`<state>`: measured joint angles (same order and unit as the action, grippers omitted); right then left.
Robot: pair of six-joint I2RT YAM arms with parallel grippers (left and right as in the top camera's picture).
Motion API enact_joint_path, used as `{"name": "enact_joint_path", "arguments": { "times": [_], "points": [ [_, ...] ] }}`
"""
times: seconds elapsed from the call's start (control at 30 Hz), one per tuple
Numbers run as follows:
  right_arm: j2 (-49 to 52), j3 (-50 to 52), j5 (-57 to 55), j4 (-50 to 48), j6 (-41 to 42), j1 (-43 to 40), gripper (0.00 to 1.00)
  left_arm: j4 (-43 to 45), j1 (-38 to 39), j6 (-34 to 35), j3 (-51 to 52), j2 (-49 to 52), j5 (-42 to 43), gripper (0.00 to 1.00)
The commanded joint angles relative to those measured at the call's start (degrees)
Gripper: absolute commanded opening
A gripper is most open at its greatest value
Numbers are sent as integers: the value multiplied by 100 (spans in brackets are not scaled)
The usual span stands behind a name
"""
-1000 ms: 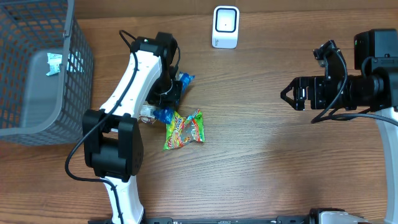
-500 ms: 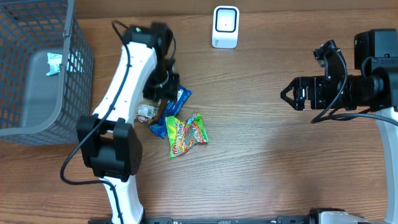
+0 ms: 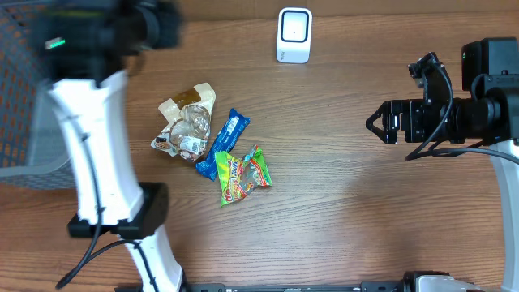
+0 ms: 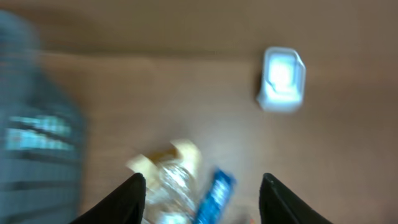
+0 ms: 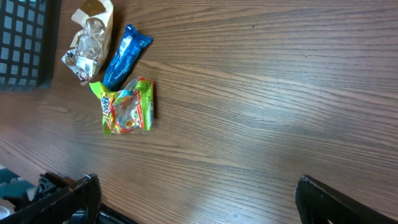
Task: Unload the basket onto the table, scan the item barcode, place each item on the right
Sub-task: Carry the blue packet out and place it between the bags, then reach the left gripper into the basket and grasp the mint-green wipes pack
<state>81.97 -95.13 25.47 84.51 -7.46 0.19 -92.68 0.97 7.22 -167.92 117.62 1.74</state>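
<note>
Three packets lie together on the wooden table: a clear packet with a tan label, a blue bar and a green candy bag. The white scanner stands at the far edge. My left gripper hangs high beyond the packets, partly open, nothing between its fingers; its view is blurred. In the overhead view the left arm is raised and blurred at the upper left. My right gripper stays open far to the right, over bare wood.
A grey plastic basket stands at the left edge, partly behind the raised left arm. Bare table lies between the packets and the right gripper.
My left arm has lifted off the packets and swung up toward the upper left, uncovering the clear packet. The blue bar and candy bag lie slightly shifted. The right arm has not moved.
</note>
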Motion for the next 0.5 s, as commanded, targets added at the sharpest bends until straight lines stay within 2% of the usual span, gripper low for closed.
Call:
{"name": "enact_joint_path", "arguments": {
  "times": [0.0, 0.2, 0.33, 0.47],
  "points": [
    [-39, -125, 11, -39, 11, 9, 100, 208, -848, 50, -101, 15, -240, 48],
    [-39, -125, 13, -122, 13, 9, 100, 483, -1969, 131, 229, 382, -243, 49],
    [-39, -125, 13, -149, 13, 9, 100, 684, -2354, 341, 258, 793, -236, 51],
    [-39, -125, 11, -146, 13, 9, 100, 935, -2511, 380, 258, 1303, -260, 58]
  ]
}}
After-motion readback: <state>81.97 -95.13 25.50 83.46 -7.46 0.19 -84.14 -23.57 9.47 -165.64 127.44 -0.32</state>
